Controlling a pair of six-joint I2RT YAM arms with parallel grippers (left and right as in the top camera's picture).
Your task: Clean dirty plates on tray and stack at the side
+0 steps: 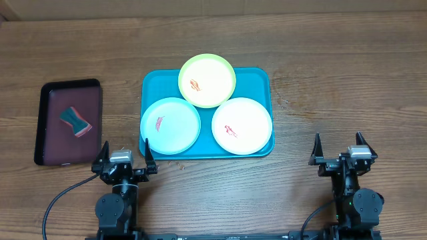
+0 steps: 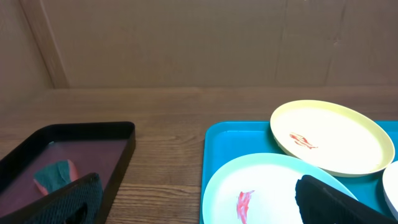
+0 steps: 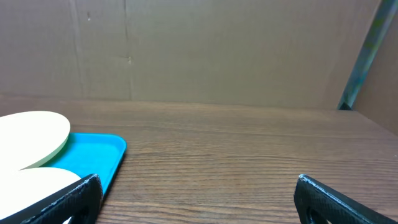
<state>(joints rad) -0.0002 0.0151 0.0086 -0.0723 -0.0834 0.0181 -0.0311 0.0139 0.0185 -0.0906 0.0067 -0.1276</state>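
The teal tray (image 1: pixel 257 77) lies at the table's middle and holds three plates, each with a red smear: a yellow-green plate (image 1: pixel 207 80) at the back, a pale blue plate (image 1: pixel 170 123) front left and a white plate (image 1: pixel 241 125) front right. My left gripper (image 1: pixel 126 148) stands open just in front of the tray's left corner, holding nothing. In the left wrist view the pale blue plate (image 2: pixel 267 186) lies between its fingers (image 2: pixel 74 200). Over bare wood to the right of the tray, my right gripper (image 1: pixel 339 141) is open and empty.
A smaller dark maroon tray (image 1: pixel 50 133) sits at the left with a green and pink sponge (image 1: pixel 75 121) in it. Cardboard walls close off the back. Bare wood stretches right of the teal tray (image 3: pixel 93 155).
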